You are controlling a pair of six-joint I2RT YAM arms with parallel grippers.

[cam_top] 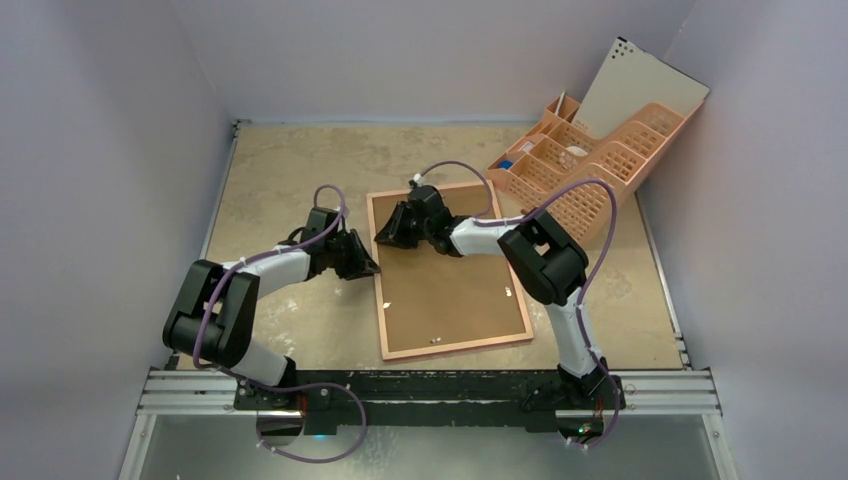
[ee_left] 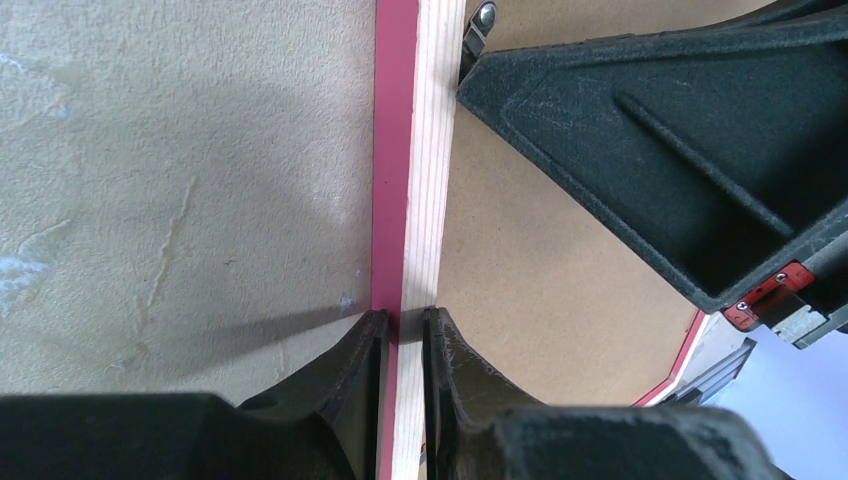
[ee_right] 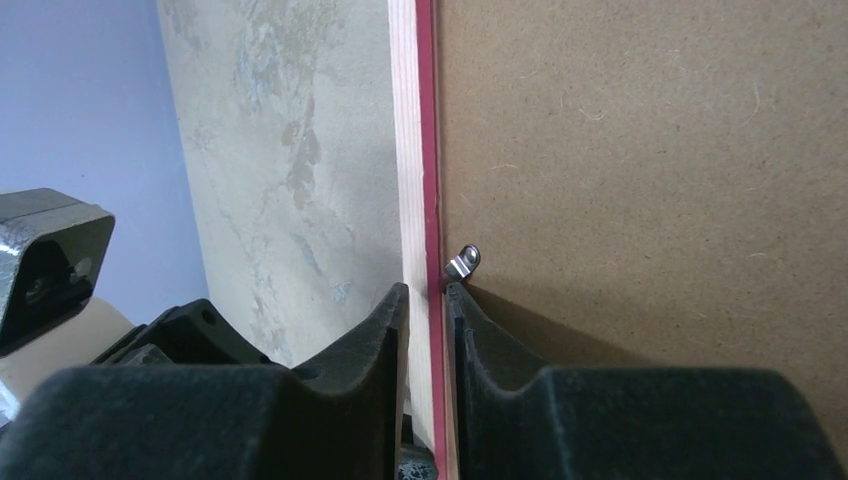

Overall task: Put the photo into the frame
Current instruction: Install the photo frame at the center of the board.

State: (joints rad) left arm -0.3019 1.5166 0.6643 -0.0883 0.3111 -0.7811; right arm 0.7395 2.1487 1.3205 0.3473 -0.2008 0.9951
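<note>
Left claw [ee_left: 404,325] clamps narrowly on an edge rail of the frame [cam_top: 457,347]; right claw is at a small metal tab beside the rail.

A peach organiser [cam_top: 600,165] with a white board [cam_top: 640,90] sits far right.

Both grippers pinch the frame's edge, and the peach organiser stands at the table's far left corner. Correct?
Not quite. The top external view shows the organiser in the far right corner, not the left. Only the left gripper pinches the edge of the frame; the right gripper is at a small metal tab beside it.
</note>
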